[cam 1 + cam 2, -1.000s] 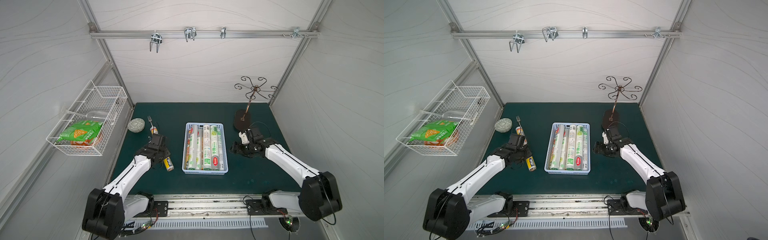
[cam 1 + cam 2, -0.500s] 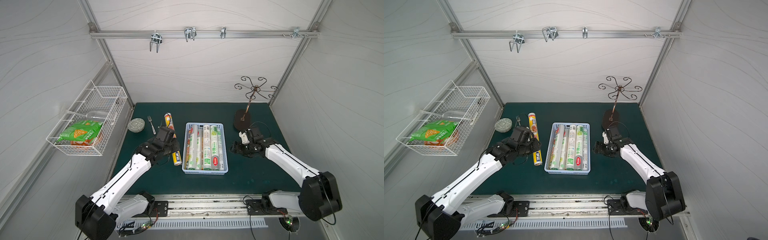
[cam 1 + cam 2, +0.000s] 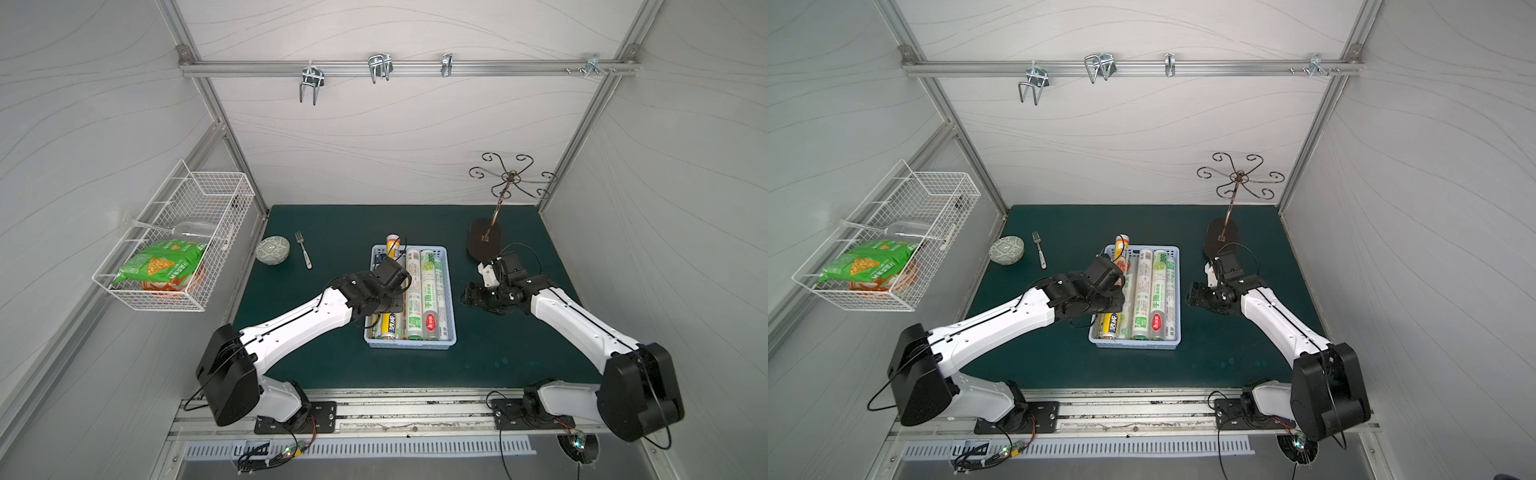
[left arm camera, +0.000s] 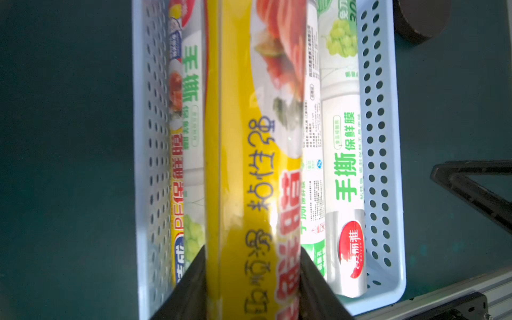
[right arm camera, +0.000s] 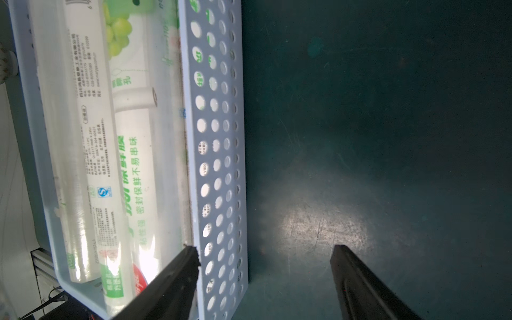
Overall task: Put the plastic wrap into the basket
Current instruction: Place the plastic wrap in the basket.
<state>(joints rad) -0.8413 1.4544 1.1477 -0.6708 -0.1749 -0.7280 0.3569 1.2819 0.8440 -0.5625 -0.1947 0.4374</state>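
The light-blue perforated basket (image 3: 451, 291) is set centrally, its long side running near to far. Inside, white-green rolls (image 3: 430, 286) are laid lengthwise, side by side. A yellow roll (image 4: 249, 166) is held over its left half, parallel, its far end projecting beyond the far rim.

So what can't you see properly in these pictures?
- Left gripper: hidden under its own wrist in both top views.
- Yellow roll: left arm covers its middle in the top views; the left wrist view cuts off both ends.
- Rolls beneath it in the blue basket: mostly covered, cannot be counted.
- Clear thing in the wire basket: too faint to name.
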